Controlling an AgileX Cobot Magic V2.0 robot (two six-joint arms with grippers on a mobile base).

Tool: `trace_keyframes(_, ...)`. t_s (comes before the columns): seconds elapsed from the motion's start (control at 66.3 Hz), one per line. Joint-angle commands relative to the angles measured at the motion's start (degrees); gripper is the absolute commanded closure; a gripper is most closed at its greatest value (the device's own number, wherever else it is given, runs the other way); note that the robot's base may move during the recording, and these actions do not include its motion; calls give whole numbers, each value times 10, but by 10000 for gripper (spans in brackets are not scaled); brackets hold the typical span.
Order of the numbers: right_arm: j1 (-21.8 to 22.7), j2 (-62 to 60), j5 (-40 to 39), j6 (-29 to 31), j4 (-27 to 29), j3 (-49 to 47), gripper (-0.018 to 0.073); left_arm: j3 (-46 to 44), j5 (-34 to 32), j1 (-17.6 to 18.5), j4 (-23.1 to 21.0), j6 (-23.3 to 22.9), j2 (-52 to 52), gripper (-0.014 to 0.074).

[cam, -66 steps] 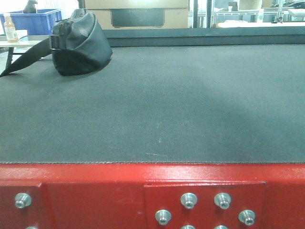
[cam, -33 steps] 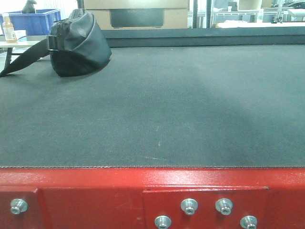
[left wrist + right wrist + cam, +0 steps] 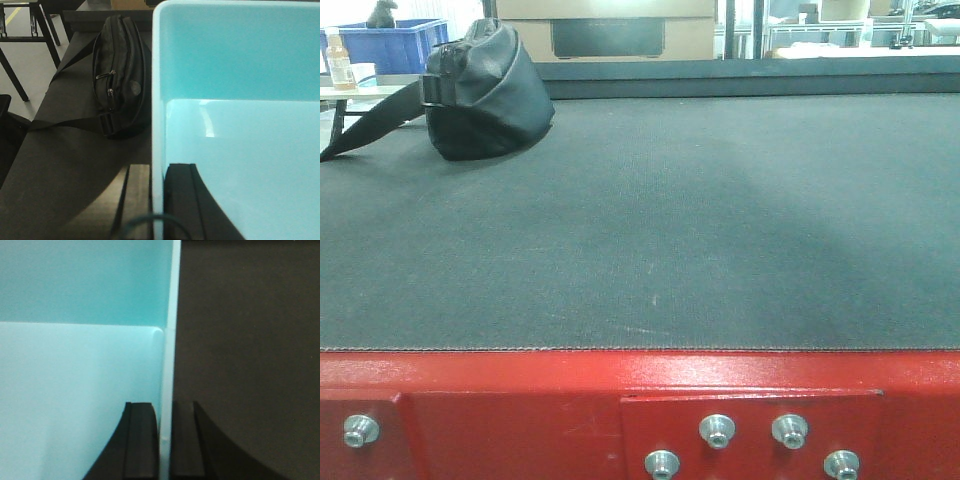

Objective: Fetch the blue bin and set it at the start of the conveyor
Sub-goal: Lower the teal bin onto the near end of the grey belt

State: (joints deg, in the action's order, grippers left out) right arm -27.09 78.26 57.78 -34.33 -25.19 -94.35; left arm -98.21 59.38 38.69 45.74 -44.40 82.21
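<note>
My left gripper [image 3: 159, 202] is clamped on the left wall of the blue bin [image 3: 240, 100], one dark finger inside the pale turquoise tub and one outside, the wall pinched between them. My right gripper [image 3: 165, 442] grips the opposite, right wall the same way, a finger on each face of the thin rim. Both wrist views look down past the bin onto dark belt, so the bin hangs over the conveyor start [image 3: 670, 220]. The front view shows no bin resting on that belt, so I judge it is held above the surface and not yet set down. What has changed is small. A second ago the red frame [image 3: 520, 400] along the near edge sat higher in the front view, with a lower row of silver bolts [image 3: 717, 430] showing. Half a second ago it dropped lower, and now it sits almost exactly where it did then. The black bag [image 3: 485, 95] at the far left of the belt has barely shifted either. I read this as my approach settling to a stop at the near end of the conveyor. The wrist view shows the bag lying just beside the bin's left wall. The bin should therefore go down onto open belt clear of the bag before I let go.
</note>
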Motion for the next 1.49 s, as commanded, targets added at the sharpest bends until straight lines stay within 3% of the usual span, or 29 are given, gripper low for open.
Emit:
trace_keyframes(0.0, -3, -7, -29, 4, 6, -9, 721, -5, -38, 4, 15, 1, -1, 707)
trace_keyframes(0.392, -3, -7, -29, 4, 6, -9, 721, -5, -60, 4, 2, 1, -1, 707)
trace_keyframes(0.619, -3, -6, -61, -18, -1, 25, 721, 28, -75, -18, -86, -14, -1, 707)
trace_keyframes(0.755, -3, -6, -122, -29, -6, 105, 721, 99, -147, -42, -122, -27, -1, 707)
trace_keyframes(0.845, -3, -6, -170, -79, -29, 162, 721, 145, -188, -53, -140, -38, -1, 707)
trace_keyframes(1.026, -2, 3, -258, -116, -74, 271, 721, 241, -266, -64, -141, -72, -1, 707)
trace_keyframes(1.222, 23, 48, -286, -161, -74, 288, 721, 349, -386, -71, -140, -86, 1, 707)
trace_keyframes(1.479, 35, 91, -308, -192, -73, 288, 721, 349, -390, -102, -140, -102, 42, 707)
